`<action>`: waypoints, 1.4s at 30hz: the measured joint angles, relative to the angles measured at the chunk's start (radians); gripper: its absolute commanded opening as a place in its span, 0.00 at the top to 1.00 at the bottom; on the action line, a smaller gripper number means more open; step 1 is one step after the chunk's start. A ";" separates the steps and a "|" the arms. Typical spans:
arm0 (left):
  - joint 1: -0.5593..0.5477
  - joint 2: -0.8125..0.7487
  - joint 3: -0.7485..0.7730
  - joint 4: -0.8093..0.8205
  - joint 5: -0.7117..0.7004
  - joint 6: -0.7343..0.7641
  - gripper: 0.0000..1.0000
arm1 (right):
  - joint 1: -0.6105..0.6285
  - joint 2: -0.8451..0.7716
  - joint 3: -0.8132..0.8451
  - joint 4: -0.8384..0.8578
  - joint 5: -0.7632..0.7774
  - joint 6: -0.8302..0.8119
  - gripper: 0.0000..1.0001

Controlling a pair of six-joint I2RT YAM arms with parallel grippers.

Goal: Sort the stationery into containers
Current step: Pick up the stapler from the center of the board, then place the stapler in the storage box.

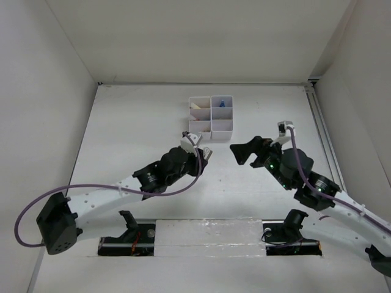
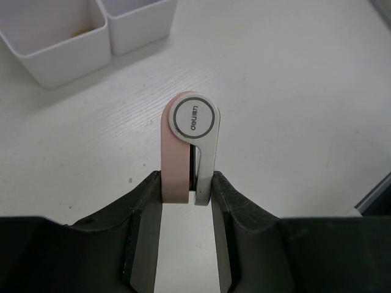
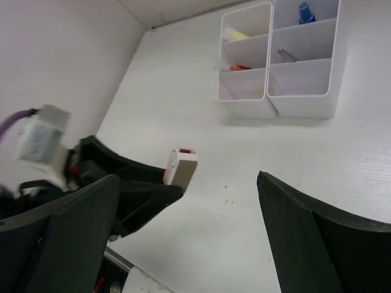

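Observation:
My left gripper [image 1: 203,152] [image 2: 187,190] is shut on a small pink-and-white stationery piece [image 2: 190,140] [image 1: 207,152] [image 3: 182,166] with a round logo, held well above the table. It hangs in front of the white containers [image 1: 211,115] [image 2: 67,61] [image 3: 275,97]. Their compartments hold a blue-capped bottle [image 1: 222,103] [image 3: 305,12], a yellow item [image 3: 235,35], red-white pens [image 3: 239,67] and a dark thin item [image 3: 287,56]. My right gripper [image 1: 239,152] [image 3: 188,182] stands open and empty to the right of the left one, facing it.
White walls enclose the table on the left, back and right. A metal rail [image 1: 322,131] runs along the right side. The arm bases [image 1: 208,238] sit at the near edge.

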 measured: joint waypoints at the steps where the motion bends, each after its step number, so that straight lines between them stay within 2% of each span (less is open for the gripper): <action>1: -0.016 -0.032 -0.017 0.018 -0.006 0.005 1.00 | 0.000 0.026 0.000 0.010 -0.005 0.010 0.01; 7: -0.029 -0.232 -0.115 0.105 -0.019 0.034 1.00 | -0.007 0.143 0.001 0.081 -0.057 0.058 0.01; 11: -0.031 -0.289 -0.126 0.132 -0.008 0.058 1.00 | -0.012 0.203 0.002 0.156 -0.112 0.087 0.01; 18: -0.031 -0.310 -0.138 0.139 0.016 0.082 1.00 | -0.012 0.283 0.002 0.291 -0.253 0.132 0.02; 22: -0.031 -0.312 -0.138 0.141 0.030 0.090 1.00 | -0.012 0.301 0.002 0.342 -0.292 0.148 0.07; 27: -0.031 -0.313 -0.138 0.142 0.052 0.095 1.00 | -0.012 0.338 -0.002 0.392 -0.326 0.166 0.08; 30: -0.031 -0.313 -0.138 0.142 0.061 0.097 1.00 | -0.012 0.361 -0.003 0.411 -0.340 0.172 0.11; 32: -0.031 -0.315 -0.138 0.142 0.066 0.097 1.00 | -0.012 0.370 -0.012 0.429 -0.352 0.176 0.17; 42: -0.031 -0.336 -0.138 0.148 0.069 0.105 1.00 | -0.012 0.397 -0.061 0.486 -0.407 0.195 0.29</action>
